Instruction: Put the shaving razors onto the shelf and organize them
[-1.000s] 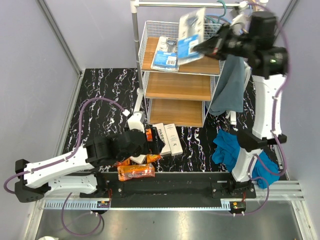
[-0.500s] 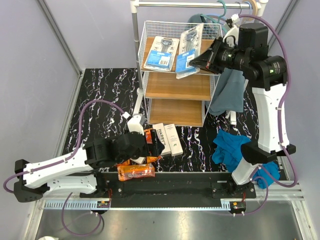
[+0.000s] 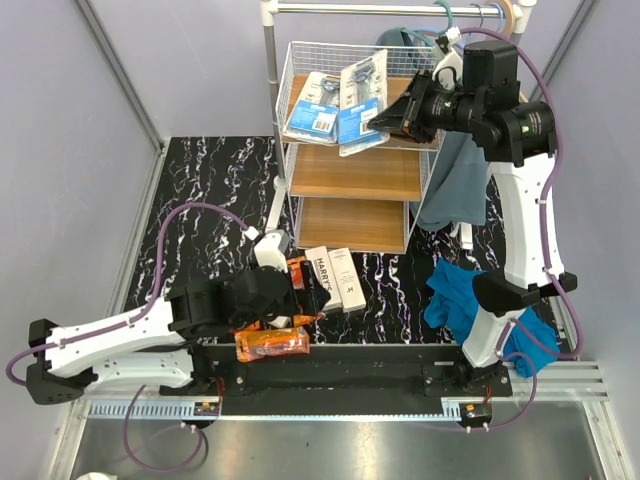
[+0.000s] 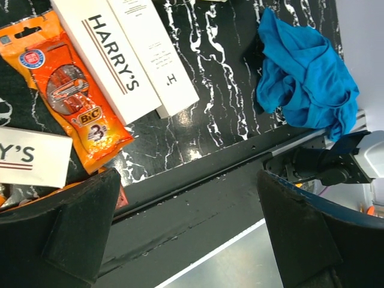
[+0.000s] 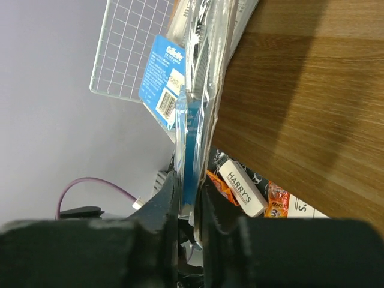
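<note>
Nearest the bases, the left pincer (image 4: 186, 237) hangs wide open, holding nothing, over the front of the counter (image 3: 200, 180). Right under it lie the orange bags (image 4: 75, 102) and the white boxes (image 4: 129, 57), packed close together, with a blue cloth (image 4: 306, 72) off to the right. The bags look soft and crinkly, so I'd pinch the flat top strip. The boxes look light and rigid, so grab them across the narrow side.

Farther back at the shelf (image 3: 350, 170), the right pincer (image 5: 191, 201) is clamped on the edge of a card (image 3: 360, 95), tilted over the top board just beside a second card (image 3: 310, 105). It's thin, slick plastic, probably featherlight, so it could twist in the grip. Can't tell if it touches the board.
</note>
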`<action>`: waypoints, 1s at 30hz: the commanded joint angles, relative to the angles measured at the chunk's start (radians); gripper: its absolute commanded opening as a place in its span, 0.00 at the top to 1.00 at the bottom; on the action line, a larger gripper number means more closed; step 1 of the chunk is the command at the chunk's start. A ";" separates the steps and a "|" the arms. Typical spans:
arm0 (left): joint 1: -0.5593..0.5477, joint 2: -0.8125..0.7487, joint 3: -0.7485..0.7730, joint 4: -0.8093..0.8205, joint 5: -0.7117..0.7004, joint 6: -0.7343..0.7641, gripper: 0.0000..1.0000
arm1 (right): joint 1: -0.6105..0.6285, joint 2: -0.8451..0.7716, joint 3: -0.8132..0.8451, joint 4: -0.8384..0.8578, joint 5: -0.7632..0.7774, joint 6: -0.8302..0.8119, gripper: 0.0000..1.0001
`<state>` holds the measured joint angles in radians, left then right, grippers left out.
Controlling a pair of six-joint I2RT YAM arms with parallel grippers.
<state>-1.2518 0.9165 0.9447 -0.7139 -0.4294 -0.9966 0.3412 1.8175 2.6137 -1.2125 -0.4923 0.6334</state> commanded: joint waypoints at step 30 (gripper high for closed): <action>-0.112 0.082 0.100 0.071 -0.045 0.015 0.01 | 0.001 -0.250 -0.263 0.134 0.264 -0.070 0.24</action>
<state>-1.3598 1.0309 0.9859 -0.6426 -0.4297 -0.9974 0.3508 1.6386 2.3905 -1.1572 -0.2256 0.5724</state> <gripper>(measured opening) 0.988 0.732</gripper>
